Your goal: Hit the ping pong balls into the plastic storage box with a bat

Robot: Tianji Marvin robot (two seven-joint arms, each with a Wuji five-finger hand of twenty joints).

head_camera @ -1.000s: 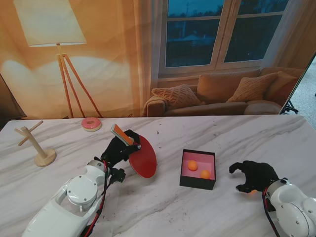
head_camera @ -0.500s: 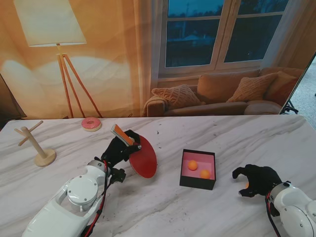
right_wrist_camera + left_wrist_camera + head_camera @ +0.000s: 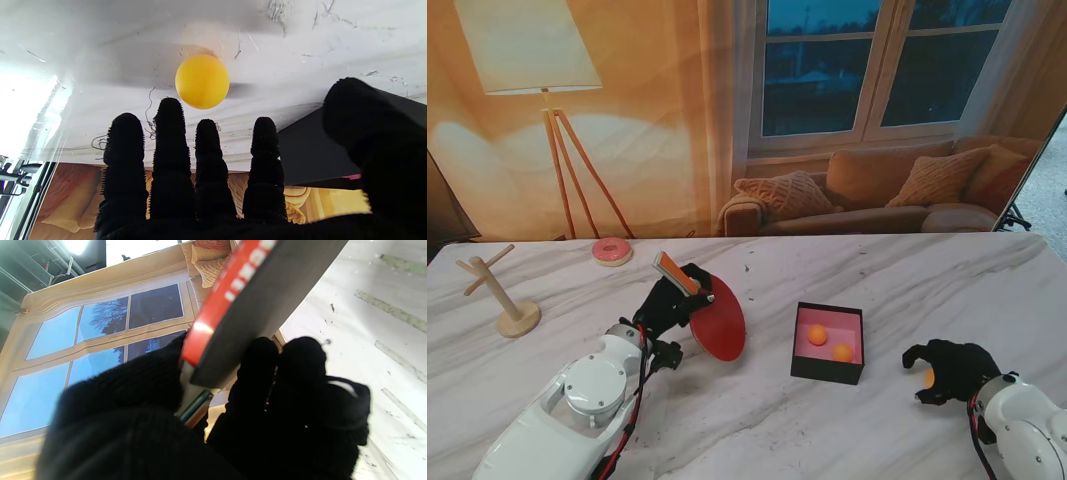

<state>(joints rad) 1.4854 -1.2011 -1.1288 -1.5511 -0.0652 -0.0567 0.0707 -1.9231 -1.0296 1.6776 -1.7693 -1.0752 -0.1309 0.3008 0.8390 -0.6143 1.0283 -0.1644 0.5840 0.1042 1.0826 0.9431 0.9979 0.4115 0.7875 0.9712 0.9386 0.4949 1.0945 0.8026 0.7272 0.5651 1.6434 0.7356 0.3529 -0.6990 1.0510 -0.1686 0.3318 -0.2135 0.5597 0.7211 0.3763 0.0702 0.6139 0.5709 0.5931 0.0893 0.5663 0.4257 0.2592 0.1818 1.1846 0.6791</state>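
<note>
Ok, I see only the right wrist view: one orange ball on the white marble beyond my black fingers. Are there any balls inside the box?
Observer: Yes. In the stand view, two orange ping pong balls lie inside the black plastic storage box with the pink floor.
Operator: And where is the bat?
Observer: The left hand is shut on the handle of the red-faced bat, to the left of the box.
Operator: On which side of the box is my ball?
Observer: The loose orange ball is to the right of the box and a little nearer to me. The open right hand is curled over it.
</note>
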